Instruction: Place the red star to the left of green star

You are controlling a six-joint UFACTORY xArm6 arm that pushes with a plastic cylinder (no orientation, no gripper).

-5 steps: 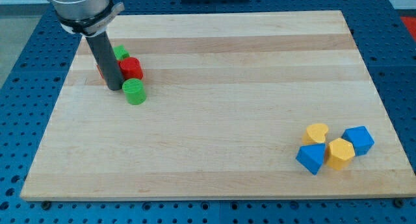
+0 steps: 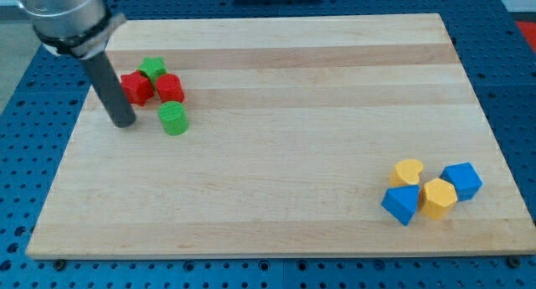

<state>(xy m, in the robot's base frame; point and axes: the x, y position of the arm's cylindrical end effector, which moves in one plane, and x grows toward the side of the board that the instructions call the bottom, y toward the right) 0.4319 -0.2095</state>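
Tool tip (image 2: 123,121) sits just left of red star (image 2: 136,88) (orientation unclear).

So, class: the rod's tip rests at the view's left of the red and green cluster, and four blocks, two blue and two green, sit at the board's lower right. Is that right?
Not quite. The camera view shows the lower-right four as two blue blocks and two yellow blocks, not green. The rest stands: my tip is at the view's left of the red and green cluster.
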